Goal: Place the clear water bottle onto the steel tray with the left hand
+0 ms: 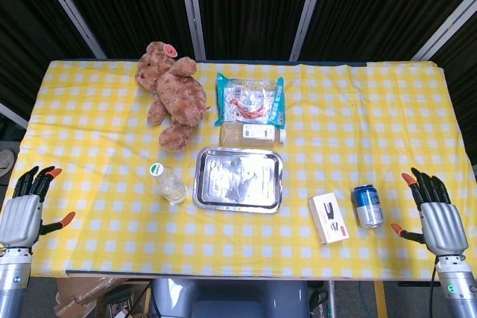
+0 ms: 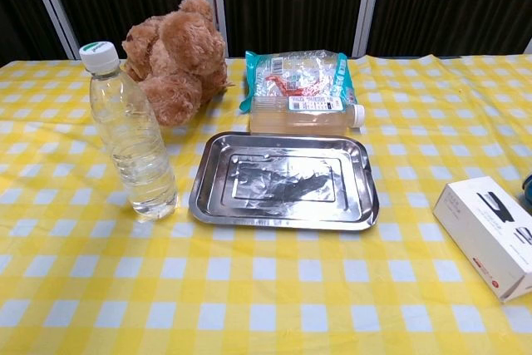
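Left robot hand point(image 1: 22, 210): released, fingers spread, holding nothing, at the table's near left corner, well apart from the bottle.
Right robot hand point(image 1: 436, 214): released too, fingers apart, at the table's near right edge.
Clear water bottle point(image 2: 130, 133): upright on the yellow checked table point(image 2: 266, 297), white cap on, just beside the tray's left rim, not on it.
Steel tray point(image 2: 212, 174): flat near the table's middle, nothing lying in it.
Behind the tray: a juice bottle point(image 2: 303, 114) on its side, then a snack packet point(image 2: 299, 72).
Teddy bear point(image 2: 174, 56): far side, behind the water bottle.
Right of the tray: a white box point(image 1: 328, 217) and a blue can point(image 1: 367, 205).
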`<state>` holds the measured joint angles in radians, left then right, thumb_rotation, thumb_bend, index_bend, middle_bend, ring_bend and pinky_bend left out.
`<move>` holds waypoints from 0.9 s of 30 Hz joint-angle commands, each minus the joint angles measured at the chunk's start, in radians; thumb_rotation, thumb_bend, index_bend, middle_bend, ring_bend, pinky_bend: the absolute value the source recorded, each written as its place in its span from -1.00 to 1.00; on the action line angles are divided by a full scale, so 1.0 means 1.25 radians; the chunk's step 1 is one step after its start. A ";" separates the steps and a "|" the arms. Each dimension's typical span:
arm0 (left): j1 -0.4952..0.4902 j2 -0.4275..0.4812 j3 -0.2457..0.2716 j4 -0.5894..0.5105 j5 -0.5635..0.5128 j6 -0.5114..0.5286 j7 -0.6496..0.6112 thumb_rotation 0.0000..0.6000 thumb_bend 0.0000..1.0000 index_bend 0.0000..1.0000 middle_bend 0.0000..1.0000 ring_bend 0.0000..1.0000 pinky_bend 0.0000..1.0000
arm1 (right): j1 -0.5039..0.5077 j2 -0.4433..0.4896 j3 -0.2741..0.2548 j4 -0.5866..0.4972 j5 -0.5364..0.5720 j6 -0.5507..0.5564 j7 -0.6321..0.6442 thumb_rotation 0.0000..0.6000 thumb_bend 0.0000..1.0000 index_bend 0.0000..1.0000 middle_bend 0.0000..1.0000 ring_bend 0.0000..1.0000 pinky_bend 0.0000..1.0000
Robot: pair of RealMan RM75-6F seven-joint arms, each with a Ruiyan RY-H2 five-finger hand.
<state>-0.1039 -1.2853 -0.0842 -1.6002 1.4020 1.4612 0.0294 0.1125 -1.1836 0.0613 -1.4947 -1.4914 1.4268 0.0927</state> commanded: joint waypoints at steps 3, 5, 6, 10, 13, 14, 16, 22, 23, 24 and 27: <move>0.001 0.001 0.003 -0.003 0.004 0.002 0.001 1.00 -0.56 -0.71 -0.78 -1.00 -1.00 | -0.003 0.002 -0.002 -0.004 -0.002 0.004 -0.004 1.00 -0.90 -0.78 -1.00 -1.00 -1.00; 0.001 0.001 0.004 -0.005 0.007 0.003 0.003 1.00 -0.56 -0.71 -0.78 -1.00 -1.00 | -0.004 0.003 -0.002 -0.006 -0.007 0.010 -0.003 1.00 -0.90 -0.78 -1.00 -1.00 -1.00; 0.001 0.002 0.004 -0.006 0.007 0.004 0.004 1.00 -0.56 -0.71 -0.78 -1.00 -1.00 | -0.005 0.004 -0.003 -0.005 -0.009 0.012 -0.004 1.00 -0.90 -0.78 -1.00 -1.00 -1.00; 0.000 0.000 0.002 -0.009 0.006 0.002 0.004 1.00 -0.56 -0.71 -0.78 -1.00 -1.00 | -0.007 0.006 -0.002 -0.004 -0.005 0.012 -0.003 1.00 -0.90 -0.78 -1.00 -1.00 -1.00; -0.002 -0.003 0.002 -0.004 0.002 -0.003 0.005 1.00 -0.56 -0.71 -0.78 -1.00 -1.00 | -0.007 0.006 -0.002 -0.005 -0.002 0.010 0.000 1.00 -0.90 -0.78 -1.00 -1.00 -1.00; -0.002 -0.003 0.003 -0.003 0.000 -0.006 0.006 1.00 -0.56 -0.71 -0.78 -1.00 -1.00 | -0.007 0.006 -0.003 -0.005 -0.002 0.009 -0.001 1.00 -0.90 -0.78 -1.00 -1.00 -1.00; -0.002 -0.005 0.003 -0.001 -0.003 -0.008 0.007 1.00 -0.56 -0.71 -0.78 -1.00 -1.00 | -0.007 0.007 -0.004 -0.005 -0.003 0.008 -0.005 1.00 -0.90 -0.78 -1.00 -1.00 -1.00; 0.001 -0.006 0.005 -0.006 0.005 0.002 0.010 1.00 -0.56 -0.71 -0.78 -1.00 -1.00 | -0.007 0.007 -0.003 -0.004 -0.006 0.011 0.001 1.00 -0.90 -0.78 -1.00 -1.00 -1.00; 0.001 -0.005 0.005 -0.007 0.006 0.002 0.009 1.00 -0.56 -0.71 -0.78 -1.00 -1.00 | -0.007 0.007 -0.003 -0.004 -0.005 0.010 0.003 1.00 -0.90 -0.78 -1.00 -1.00 -1.00; 0.001 -0.005 0.005 -0.008 0.005 0.002 0.008 1.00 -0.56 -0.71 -0.78 -1.00 -1.00 | -0.007 0.007 -0.003 -0.003 -0.004 0.008 0.004 1.00 -0.90 -0.78 -1.00 -1.00 -1.00; -0.001 -0.005 0.003 -0.006 -0.001 -0.004 0.006 1.00 -0.56 -0.71 -0.78 -1.00 -1.00 | -0.006 0.007 -0.003 -0.001 0.000 0.003 0.002 1.00 -0.90 -0.78 -1.00 -1.00 -1.00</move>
<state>-0.1042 -1.2919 -0.0800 -1.6089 1.4023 1.4574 0.0375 0.1048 -1.1750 0.0572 -1.4961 -1.4919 1.4311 0.0961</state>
